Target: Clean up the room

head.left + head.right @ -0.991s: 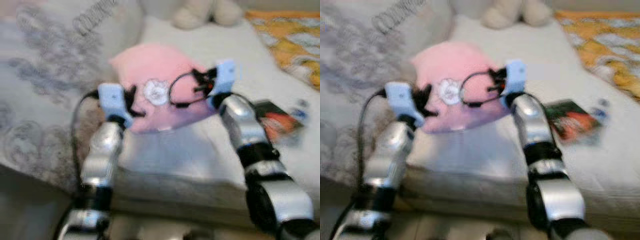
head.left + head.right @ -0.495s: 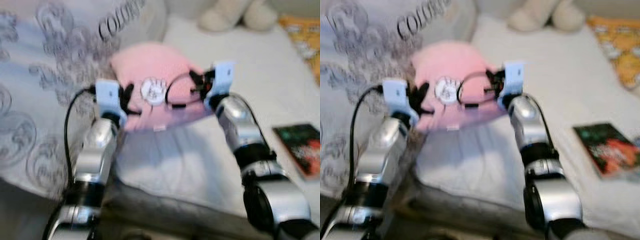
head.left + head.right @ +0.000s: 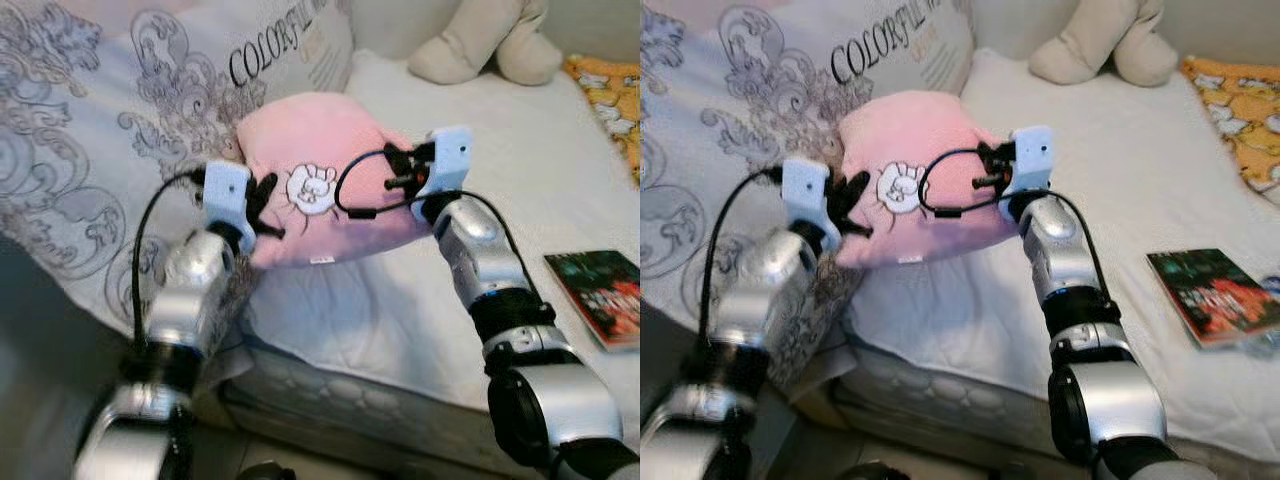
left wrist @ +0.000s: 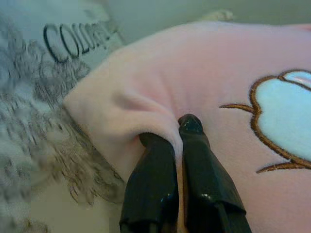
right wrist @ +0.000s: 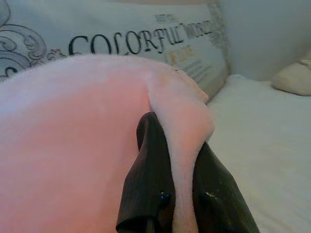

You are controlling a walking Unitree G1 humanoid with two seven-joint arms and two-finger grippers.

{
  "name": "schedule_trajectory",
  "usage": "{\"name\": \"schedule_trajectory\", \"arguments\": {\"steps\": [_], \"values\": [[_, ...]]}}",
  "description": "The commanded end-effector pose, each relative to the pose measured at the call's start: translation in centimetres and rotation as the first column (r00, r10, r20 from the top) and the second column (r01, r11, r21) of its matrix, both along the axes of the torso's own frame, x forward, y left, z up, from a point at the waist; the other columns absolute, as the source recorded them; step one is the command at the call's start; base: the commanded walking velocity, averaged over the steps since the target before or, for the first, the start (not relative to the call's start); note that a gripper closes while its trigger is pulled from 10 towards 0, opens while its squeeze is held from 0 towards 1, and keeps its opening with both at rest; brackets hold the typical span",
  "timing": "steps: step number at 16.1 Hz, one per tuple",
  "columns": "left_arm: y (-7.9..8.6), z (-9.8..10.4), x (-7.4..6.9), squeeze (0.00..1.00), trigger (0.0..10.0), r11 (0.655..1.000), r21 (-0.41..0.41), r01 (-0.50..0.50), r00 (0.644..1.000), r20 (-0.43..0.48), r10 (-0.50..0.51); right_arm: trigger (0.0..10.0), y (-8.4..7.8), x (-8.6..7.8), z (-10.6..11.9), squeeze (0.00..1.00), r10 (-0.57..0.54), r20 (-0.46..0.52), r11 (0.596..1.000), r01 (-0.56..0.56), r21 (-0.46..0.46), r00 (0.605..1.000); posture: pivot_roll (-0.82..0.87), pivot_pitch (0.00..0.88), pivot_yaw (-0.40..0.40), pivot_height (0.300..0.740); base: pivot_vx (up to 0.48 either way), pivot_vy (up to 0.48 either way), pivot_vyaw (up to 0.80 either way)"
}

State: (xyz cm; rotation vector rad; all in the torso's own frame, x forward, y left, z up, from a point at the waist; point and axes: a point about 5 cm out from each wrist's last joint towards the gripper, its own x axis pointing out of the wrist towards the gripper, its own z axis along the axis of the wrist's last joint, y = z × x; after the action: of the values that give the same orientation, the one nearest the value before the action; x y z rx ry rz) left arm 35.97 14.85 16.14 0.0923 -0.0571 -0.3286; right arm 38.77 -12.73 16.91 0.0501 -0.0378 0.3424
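Spanning the scene: one bed (image 3: 500, 180) under a white quilted cover, its padded mattress edge seen nearest the camera.
Pillows: one large grey pillow (image 3: 120, 150) printed with scrollwork and the word "COLORFUL" is propped on the bed's left side, behind and beside the pink cushion.
Task thing: one pink cushion (image 3: 320, 150) with a white embroidered emblem is held up between the two arms, over the bed's near left part; its lower edge is seen close above the white cover, and contact with the cover cannot be told.
Left gripper (image 4: 177, 128): pressed together on a fold of the pink cushion at its left edge, the plush pinched between the two black fingers (image 4: 150, 194).
Right gripper (image 5: 177, 131): closed on a ridge of the pink cushion at its right edge, pink fabric squeezed between the fingers (image 5: 148, 194).
Arms: two silver arms are raised, each with a pale blue wrist block; a black cable is looped before the emblem.
Soft toys: one beige plush toy (image 3: 485, 40) is seen at the bed's far end, well apart from the cushion.
Blanket: one orange patterned blanket (image 3: 610, 95) lies at the far right.
Books: one book (image 3: 600, 295) with a dark green and red cover lies flat on the bed, right of the right arm.
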Motion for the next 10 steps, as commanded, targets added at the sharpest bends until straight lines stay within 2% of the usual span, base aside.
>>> {"name": "schedule_trajectory", "arguments": {"steps": [1, 5, 8, 10], "values": [[0.5, 1.2, 0.6, 0.00, 0.0, 0.999, 0.036, 0.001, 0.999, 0.046, -0.003, 0.0, -0.5, 0.1, 0.1, 0.29, -0.038, 0.013, 0.999, 0.038, 0.006, 0.999, -0.06, 0.000, 0.075, 0.740, 0.000, 0.000, 0.00], [1.5, 0.7, 2.0, 0.00, 0.0, 0.995, 0.099, 0.030, 0.999, 0.008, -0.031, 0.0, -1.3, 0.1, -1.1, 0.28, -0.142, -0.077, 0.978, 0.152, 0.141, 0.987, -0.08, 0.000, 0.106, 0.740, 0.000, 0.000, 0.00], [2.5, 0.8, 2.9, 0.00, 0.0, 0.987, 0.163, 0.001, 1.000, 0.001, -0.001, 0.0, -1.2, 0.0, -2.1, 0.29, -0.133, -0.101, 0.985, 0.143, 0.101, 0.986, -0.08, 0.025, 0.117, 0.740, 0.000, 0.000, 0.00], [2.0, 1.2, 3.3, 0.00, 0.0, 0.985, 0.173, 0.025, 1.000, 0.004, -0.026, 0.0, -1.7, 0.3, -1.6, 0.29, -0.153, -0.086, 0.984, 0.160, 0.080, 0.984, -0.10, 0.067, 0.129, 0.740, 0.000, 0.000, 0.00]]}}
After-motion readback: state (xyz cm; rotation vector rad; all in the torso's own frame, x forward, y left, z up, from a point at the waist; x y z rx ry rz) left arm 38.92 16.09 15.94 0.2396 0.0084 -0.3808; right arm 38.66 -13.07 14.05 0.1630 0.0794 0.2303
